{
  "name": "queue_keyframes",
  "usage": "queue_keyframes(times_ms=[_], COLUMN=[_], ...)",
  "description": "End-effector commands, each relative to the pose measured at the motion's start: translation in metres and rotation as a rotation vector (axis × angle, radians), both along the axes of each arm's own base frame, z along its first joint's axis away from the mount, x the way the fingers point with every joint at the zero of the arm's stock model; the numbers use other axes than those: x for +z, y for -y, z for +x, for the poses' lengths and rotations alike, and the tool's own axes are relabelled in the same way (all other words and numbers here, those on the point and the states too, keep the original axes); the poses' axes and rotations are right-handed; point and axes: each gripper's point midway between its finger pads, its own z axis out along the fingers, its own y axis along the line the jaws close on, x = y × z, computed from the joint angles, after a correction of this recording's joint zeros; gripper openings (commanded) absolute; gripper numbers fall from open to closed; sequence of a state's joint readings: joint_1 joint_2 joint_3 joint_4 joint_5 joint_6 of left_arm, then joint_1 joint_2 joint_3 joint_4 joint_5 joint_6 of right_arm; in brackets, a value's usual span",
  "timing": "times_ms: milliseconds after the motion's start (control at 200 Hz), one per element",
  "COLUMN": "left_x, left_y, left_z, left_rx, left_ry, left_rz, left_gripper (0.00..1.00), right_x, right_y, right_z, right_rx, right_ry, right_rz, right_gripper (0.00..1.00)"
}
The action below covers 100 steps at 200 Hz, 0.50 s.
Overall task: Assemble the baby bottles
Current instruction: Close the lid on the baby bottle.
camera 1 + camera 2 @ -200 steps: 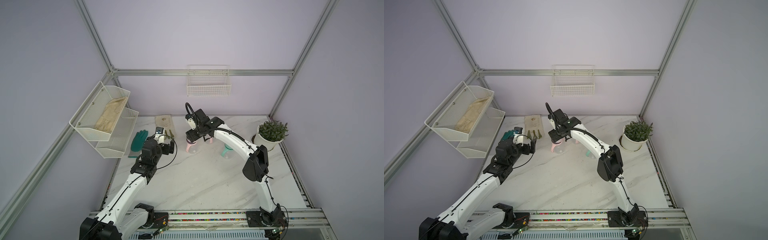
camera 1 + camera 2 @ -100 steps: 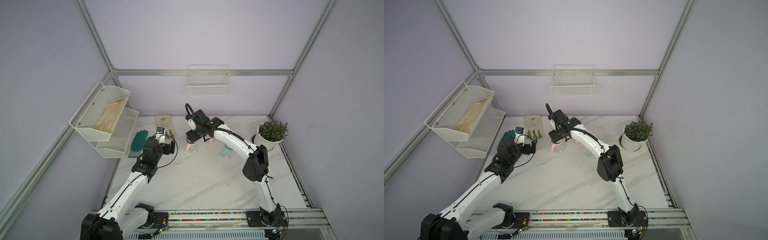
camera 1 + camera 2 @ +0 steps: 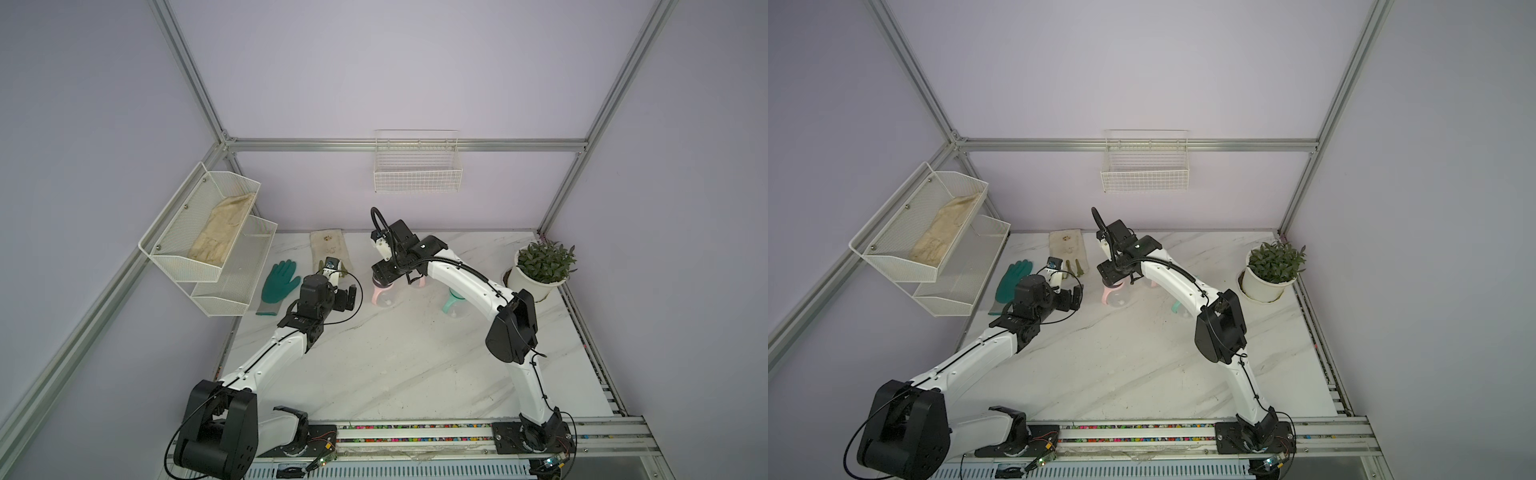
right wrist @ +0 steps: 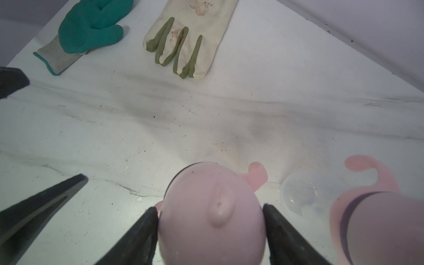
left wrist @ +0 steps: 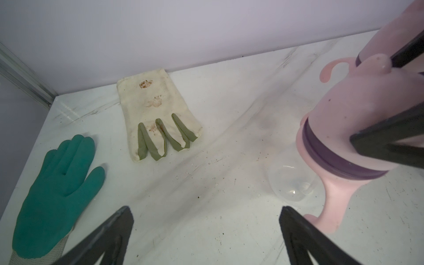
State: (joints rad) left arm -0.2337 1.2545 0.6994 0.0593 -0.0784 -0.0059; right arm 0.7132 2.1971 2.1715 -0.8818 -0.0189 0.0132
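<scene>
My right gripper [image 4: 210, 210] is shut on the pink dome cap [image 4: 213, 215] of a pink baby bottle [image 3: 382, 293] at the back middle of the table. In the left wrist view that bottle [image 5: 358, 110] leans, with its purple collar [image 5: 339, 165] and clear body [image 5: 291, 183] toward the table. My left gripper [image 5: 205, 210] is open and empty just left of it, also in both top views [image 3: 1073, 297]. A second pink bottle [image 4: 378, 229] sits close beside the held one. A mint bottle [image 3: 453, 301] stands to the right, partly hidden under my right arm.
A teal glove [image 3: 280, 282] and a stained cream glove [image 3: 330, 249] lie at the back left. A potted plant [image 3: 540, 270] stands at the back right. White mesh shelves [image 3: 216, 245] hang on the left wall and a wire basket [image 3: 417, 170] on the back wall.
My left gripper has edged right, closer to the held pink bottle. My right gripper has stayed in place on the cap.
</scene>
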Motion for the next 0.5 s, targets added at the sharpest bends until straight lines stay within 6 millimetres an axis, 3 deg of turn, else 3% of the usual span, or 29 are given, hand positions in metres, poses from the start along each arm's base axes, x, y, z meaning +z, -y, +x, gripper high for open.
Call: queue_keyframes(times_ms=[0, 150, 270, 280, 310, 495], left_x=[0.023, 0.000, -0.005, -0.015, -0.020, -0.027], left_y=[0.000, 0.006, 0.015, 0.016, 0.019, 0.028], left_z=[0.017, 0.023, 0.030, 0.032, 0.034, 0.043], left_rx=[0.006, -0.015, -0.048, -0.049, -0.056, -0.082], left_ry=[0.062, -0.009, -0.030, -0.054, -0.069, -0.091], left_rz=[-0.014, -0.009, -0.042, -0.039, -0.045, -0.080], left_gripper=[1.00, 1.00, 1.00, 1.00, 1.00, 1.00], right_x=[0.029, 0.031, 0.032, 0.032, 0.033, 0.036], right_y=[0.000, -0.002, -0.002, -0.003, -0.003, -0.004], right_z=[0.001, 0.001, 0.001, 0.001, 0.001, 0.001], right_rx=[0.015, 0.021, 0.022, 0.024, 0.025, 0.033], right_ry=[0.057, 0.060, 0.064, 0.064, 0.065, 0.073], right_rz=[0.046, 0.053, 0.055, 0.055, 0.055, 0.043], right_gripper=[0.72, 0.70, 0.69, 0.69, 0.69, 0.69])
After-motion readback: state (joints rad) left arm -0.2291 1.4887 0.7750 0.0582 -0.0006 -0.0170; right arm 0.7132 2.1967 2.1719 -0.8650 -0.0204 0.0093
